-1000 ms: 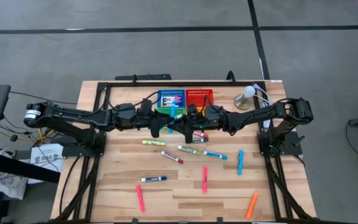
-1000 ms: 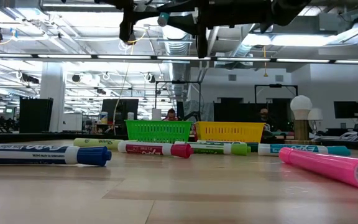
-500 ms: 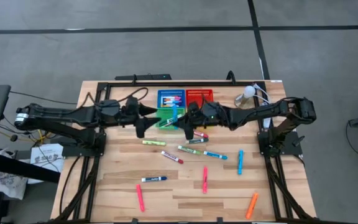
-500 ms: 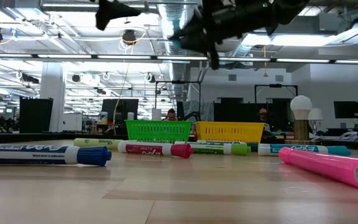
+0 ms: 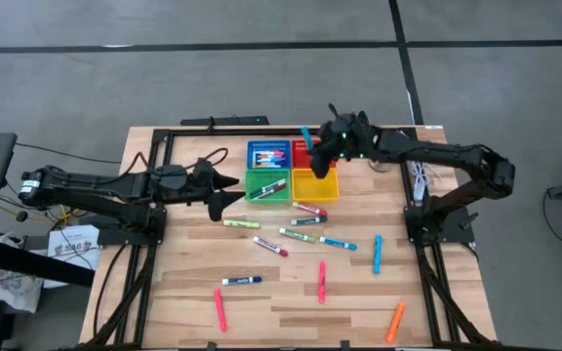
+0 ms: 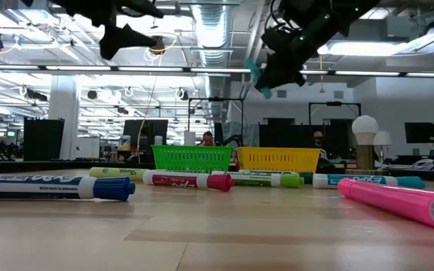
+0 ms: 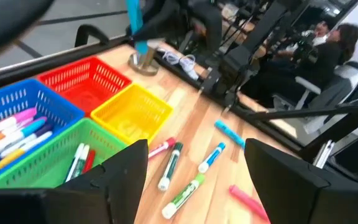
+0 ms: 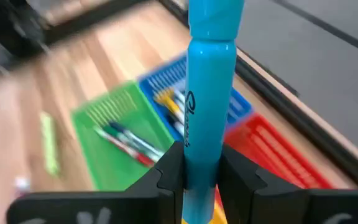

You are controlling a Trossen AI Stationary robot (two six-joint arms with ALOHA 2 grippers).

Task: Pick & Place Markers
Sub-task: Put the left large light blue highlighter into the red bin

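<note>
Four baskets sit at the far middle of my table, and I work toward them from the near edge, where an orange marker (image 5: 395,321) lies at the right and two pink markers (image 5: 220,310) rest either side of a blue-capped white one (image 5: 241,281). Past those, a loose band of markers (image 5: 301,235) in green, red and teal lies mid-table, just short of the green basket (image 5: 268,187) and yellow basket (image 5: 314,185). My left gripper (image 5: 224,191) hangs just left of the green basket with its fingers spread and nothing between them. My right gripper (image 5: 332,146) is over the red basket (image 5: 312,150), at the far right of the group, pressed onto a teal marker (image 8: 209,93) held upright by the lower barrel. The blue basket (image 5: 268,155) beside it already carries several markers, and the green one a few. I judge these sticks light and rigid, with smooth round plastic barrels that will roll on the wood and can swivel in a pinch, so I would grip each across the middle of the barrel, square to its length. They are short and slim, some white-bodied with printed labels and coloured caps, others coloured all over.
</note>
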